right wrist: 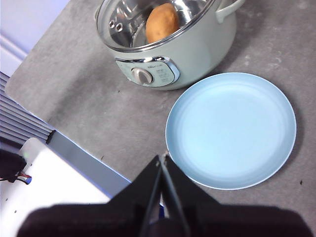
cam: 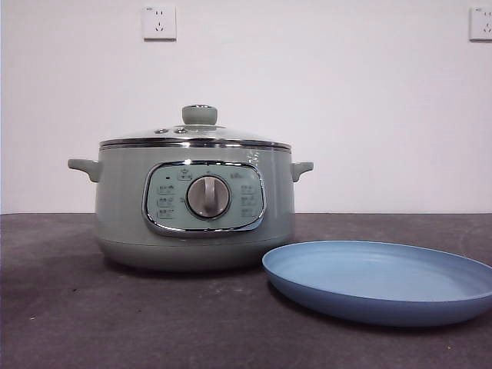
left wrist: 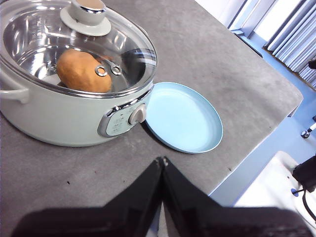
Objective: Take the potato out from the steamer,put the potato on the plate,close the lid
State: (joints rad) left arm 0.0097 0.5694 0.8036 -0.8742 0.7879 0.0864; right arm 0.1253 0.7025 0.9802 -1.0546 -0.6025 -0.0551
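The sage-green steamer (cam: 192, 204) stands on the dark table with its glass lid (cam: 196, 137) shut on top. Through the glass I see the orange-brown potato (left wrist: 83, 70) lying inside the steamer (left wrist: 64, 113), under the lid (left wrist: 74, 44). The potato (right wrist: 162, 22) shows from the right wrist too. The light-blue plate (cam: 380, 280) lies empty beside the pot, to its right in the front view. My left gripper (left wrist: 162, 160) is shut, held back from the pot over the table. My right gripper (right wrist: 161, 159) is shut as well, near the plate's (right wrist: 231, 129) rim.
The grey table's edge (left wrist: 256, 148) runs close in front of the plate, with floor and a white stand below. Two wall sockets (cam: 159, 22) sit high on the white wall behind the pot.
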